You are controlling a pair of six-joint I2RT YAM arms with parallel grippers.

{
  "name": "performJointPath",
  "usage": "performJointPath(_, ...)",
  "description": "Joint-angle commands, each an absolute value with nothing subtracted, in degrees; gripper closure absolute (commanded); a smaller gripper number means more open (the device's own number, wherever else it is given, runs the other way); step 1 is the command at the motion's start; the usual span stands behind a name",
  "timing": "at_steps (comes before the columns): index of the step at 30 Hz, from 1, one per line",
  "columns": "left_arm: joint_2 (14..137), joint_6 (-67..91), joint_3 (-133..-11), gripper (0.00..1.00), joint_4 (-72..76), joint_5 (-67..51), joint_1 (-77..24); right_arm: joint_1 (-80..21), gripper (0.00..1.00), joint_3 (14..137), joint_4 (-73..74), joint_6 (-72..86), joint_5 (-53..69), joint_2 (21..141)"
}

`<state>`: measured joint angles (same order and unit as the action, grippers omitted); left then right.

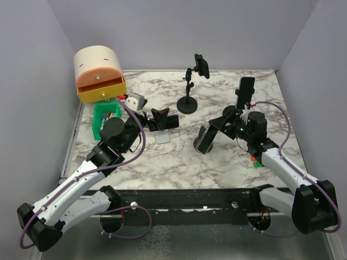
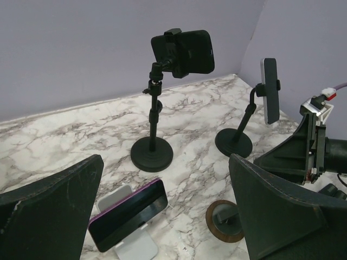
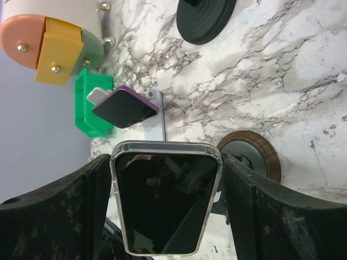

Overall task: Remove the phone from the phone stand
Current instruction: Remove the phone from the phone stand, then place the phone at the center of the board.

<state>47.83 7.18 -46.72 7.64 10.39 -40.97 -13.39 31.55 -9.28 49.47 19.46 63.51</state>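
My right gripper [image 3: 165, 211] is shut on a black phone in a clear case [image 3: 165, 200], with both fingers pressed against its long edges. The phone is held just above and beside a round wood-rimmed stand [image 3: 255, 154], whose holder looks empty in the left wrist view [image 2: 233, 219]. In the top view this gripper [image 1: 212, 130] hangs over that stand [image 1: 201, 143] at the table's middle. My left gripper [image 2: 168, 216] is open and empty, hovering over a purple phone [image 2: 127, 214] that leans on a white stand [image 2: 135, 246].
A black phone [image 1: 202, 66] sits on a tall stand with a round base [image 1: 187, 105]. Another phone [image 1: 245, 92] is on a gooseneck stand at the back right. A beige and orange box [image 1: 99, 73] and a green bin [image 1: 105, 119] stand at the back left.
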Motion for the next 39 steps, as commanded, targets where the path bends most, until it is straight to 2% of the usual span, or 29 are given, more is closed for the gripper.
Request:
performJointPath(1,47.1,6.4,-46.2,0.01,8.8,9.4,-41.3,-13.2,0.53,30.8,-9.0,51.7,18.9,59.2)
performJointPath(10,47.2,6.4,-46.1,0.01,8.9,8.9,-41.4,-13.2,0.55,32.0,-6.8,53.0,20.1,54.8)
performJointPath(15,46.8,7.2,-45.3,0.01,10.6,4.8,-41.9,-13.2,0.55,32.7,-6.8,54.1,21.7,52.8)
performJointPath(18,48.3,10.0,-45.6,0.01,11.3,0.3,-42.8,-13.2,0.55,34.0,-5.9,53.4,22.6,51.9)
performJointPath(22,54.6,15.4,-50.2,0.01,6.2,-12.7,-43.0,-13.2,0.55,36.9,-2.7,50.8,23.0,50.6)
performJointPath(26,61.0,17.6,-55.0,0.01,1.0,-19.1,-44.9,-13.2,0.55,39.8,-0.2,48.3,23.2,49.0)
performJointPath(39,73.9,15.9,-64.4,0.01,-8.1,-11.9,-56.6,-13.8,0.55,45.4,7.1,44.6,22.2,47.1)
